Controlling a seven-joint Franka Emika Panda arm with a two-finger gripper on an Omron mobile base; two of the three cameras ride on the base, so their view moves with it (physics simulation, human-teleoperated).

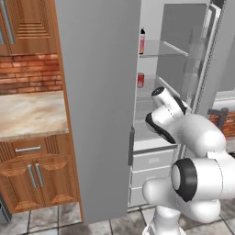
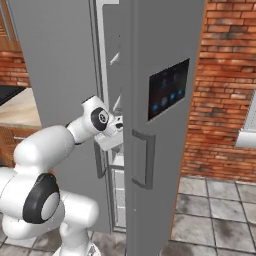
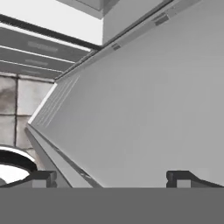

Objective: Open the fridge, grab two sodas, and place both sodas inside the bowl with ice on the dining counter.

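Gripper (image 3: 109, 178): jaws spread wide, nothing held, close against the inner door panel.
Fridge (image 1: 98, 101): right door stood open.
Sodas (image 1: 141, 80): on shelves inside, ungrabbed.
Remaining: grab both, carry to bowl.

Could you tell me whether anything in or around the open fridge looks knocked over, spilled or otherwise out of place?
Nothing stands out. The tall matte-grey fridge stands with its right door open, and a pink soda bottle and a small red soda can sit upright on separate clear glass shelves, no spill visible.

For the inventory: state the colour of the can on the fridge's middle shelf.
Red; the can shows best in the left base view.
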